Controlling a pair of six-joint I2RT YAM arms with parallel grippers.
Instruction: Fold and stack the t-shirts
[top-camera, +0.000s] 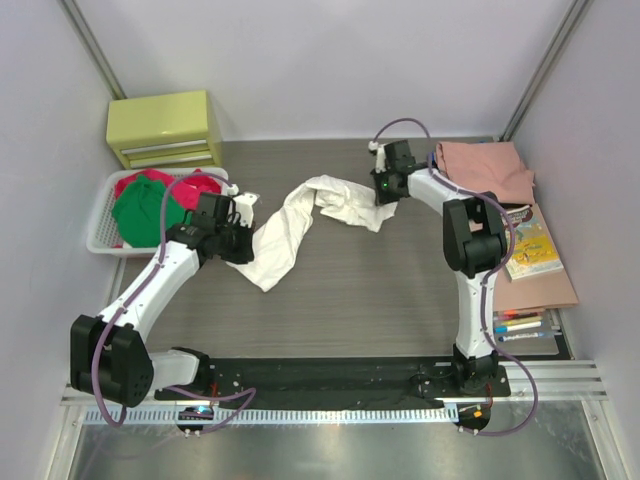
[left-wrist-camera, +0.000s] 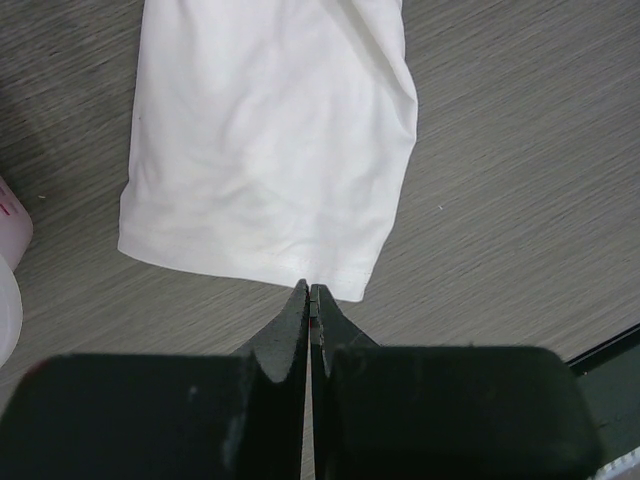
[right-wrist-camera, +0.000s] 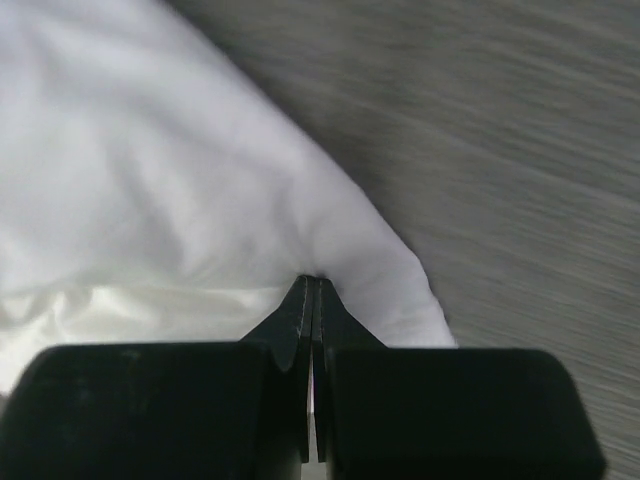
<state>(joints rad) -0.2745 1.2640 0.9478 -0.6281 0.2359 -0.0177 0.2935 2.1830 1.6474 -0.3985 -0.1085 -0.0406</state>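
Note:
A white t-shirt (top-camera: 285, 235) lies twisted across the table's middle, with no print showing. My right gripper (top-camera: 383, 192) is shut on its far right end, and the cloth puckers at the tips in the right wrist view (right-wrist-camera: 313, 282), where the shirt (right-wrist-camera: 150, 180) fills the left side. My left gripper (top-camera: 248, 238) is shut above the shirt's left end. In the left wrist view its tips (left-wrist-camera: 310, 292) hover above the edge of the hem, and the shirt (left-wrist-camera: 270, 140) lies flat and unpuckered. A salmon-pink t-shirt (top-camera: 485, 170) lies folded at the back right. Red (top-camera: 200, 185) and green (top-camera: 140, 210) t-shirts sit in the basket.
A white slotted basket (top-camera: 100, 238) stands at the left, with a yellow-green drawer box (top-camera: 165, 128) behind it. A book (top-camera: 535, 248) and markers (top-camera: 520, 325) lie on a brown board along the right edge.

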